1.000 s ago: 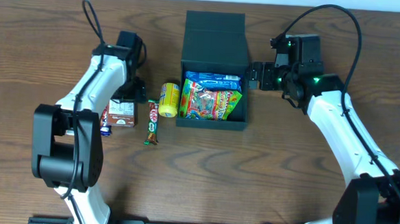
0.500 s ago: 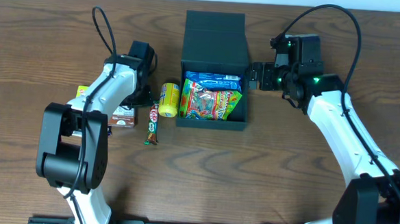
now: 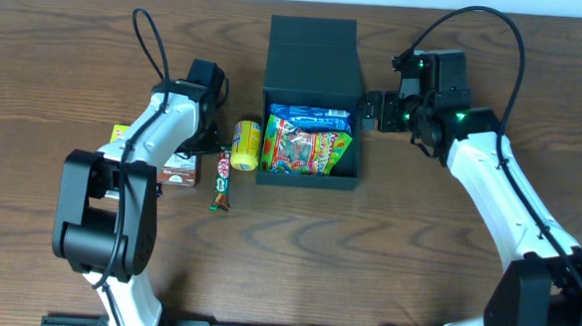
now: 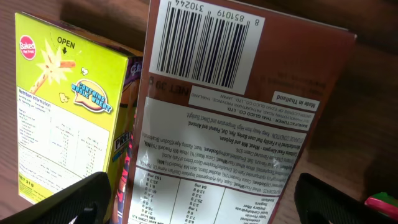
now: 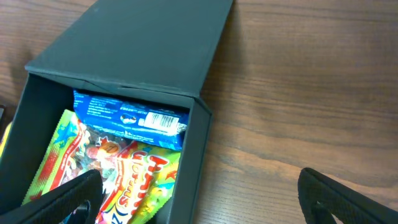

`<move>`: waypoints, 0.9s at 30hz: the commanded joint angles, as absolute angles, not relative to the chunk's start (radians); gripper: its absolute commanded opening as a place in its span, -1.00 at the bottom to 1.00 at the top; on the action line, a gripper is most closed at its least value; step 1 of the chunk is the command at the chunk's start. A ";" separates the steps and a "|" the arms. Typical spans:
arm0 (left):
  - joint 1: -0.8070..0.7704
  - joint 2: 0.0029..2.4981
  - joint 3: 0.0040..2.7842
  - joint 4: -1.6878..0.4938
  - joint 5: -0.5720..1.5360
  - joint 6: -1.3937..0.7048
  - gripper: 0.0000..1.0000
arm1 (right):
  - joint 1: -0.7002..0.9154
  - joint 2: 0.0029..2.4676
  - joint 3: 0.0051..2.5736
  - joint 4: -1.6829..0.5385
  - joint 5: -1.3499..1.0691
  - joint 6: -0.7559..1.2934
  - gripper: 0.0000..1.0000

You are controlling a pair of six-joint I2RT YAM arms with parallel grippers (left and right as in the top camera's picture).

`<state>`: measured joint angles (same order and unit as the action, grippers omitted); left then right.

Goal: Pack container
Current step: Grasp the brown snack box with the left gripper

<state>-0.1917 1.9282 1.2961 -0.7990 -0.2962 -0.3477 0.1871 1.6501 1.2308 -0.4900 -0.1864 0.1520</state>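
Note:
The dark teal container (image 3: 307, 176) stands at the table's middle with its flap lid (image 3: 312, 46) open and lying flat behind it. Inside lie a blue packet (image 3: 309, 116) and a colourful gummy packet (image 3: 308, 150). My right gripper (image 3: 374, 109) is open and empty; in the right wrist view its fingers (image 5: 348, 196) straddle the container's right wall (image 5: 198, 155). My left gripper (image 3: 202, 146) is open, low over a brown snack box (image 3: 179, 167). In the left wrist view the fingers (image 4: 74, 202) stand on either side of that brown box (image 4: 230, 118).
A yellow-green snack box (image 3: 123, 134) lies left of the brown box, also in the left wrist view (image 4: 68, 106), with a purple packet (image 4: 127, 146) between them. A yellow can (image 3: 246, 144) and a candy bar (image 3: 222, 177) lie just left of the container.
My left arm swung to the right over the brown box, uncovering the yellow-green box. In the last half second nothing moved. The right arm stayed still.

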 commanded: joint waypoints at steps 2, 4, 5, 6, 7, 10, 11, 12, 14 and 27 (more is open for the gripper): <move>-0.189 1.925 1.290 -0.797 -0.317 -0.367 0.91 | 0.182 1.642 1.243 -0.491 -0.183 0.132 0.99; -0.189 1.929 1.290 -0.796 -0.317 -0.367 0.91 | 0.182 1.642 1.243 -0.491 -0.183 0.132 0.98; -0.189 1.929 1.290 -0.796 -0.317 -0.367 0.91 | 0.182 1.642 1.243 -0.491 -0.183 0.132 0.98; -0.189 1.929 1.290 -0.796 -0.317 -0.367 0.92 | 0.182 1.642 1.243 -0.490 -0.183 0.132 0.99; -0.189 1.929 1.290 -0.796 -0.317 -0.367 0.96 | 0.182 1.642 1.243 -0.490 -0.183 0.132 0.99; -0.189 1.929 1.290 -0.796 -0.317 -0.367 0.77 | 0.182 1.642 1.243 -0.490 -0.183 0.132 0.99; -0.189 1.929 1.290 -0.796 -0.317 -0.367 0.70 | 0.182 1.642 1.243 -0.490 -0.183 0.132 0.99; -0.189 1.929 1.290 -0.796 -0.317 -0.367 0.68 | 0.182 1.642 1.243 -0.490 -0.183 0.132 0.98; -0.189 1.929 1.290 -0.796 -0.317 -0.367 0.62 | 0.182 1.642 1.243 -0.490 -0.183 0.132 0.99; -0.189 1.929 1.297 -0.797 -0.322 -0.363 0.46 | 0.182 1.642 1.243 -0.490 -0.183 0.133 0.99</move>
<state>-0.1917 1.9282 1.2961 -0.7956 -0.2989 -0.3630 0.1871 1.6501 1.2308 -0.4896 -0.1864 0.1478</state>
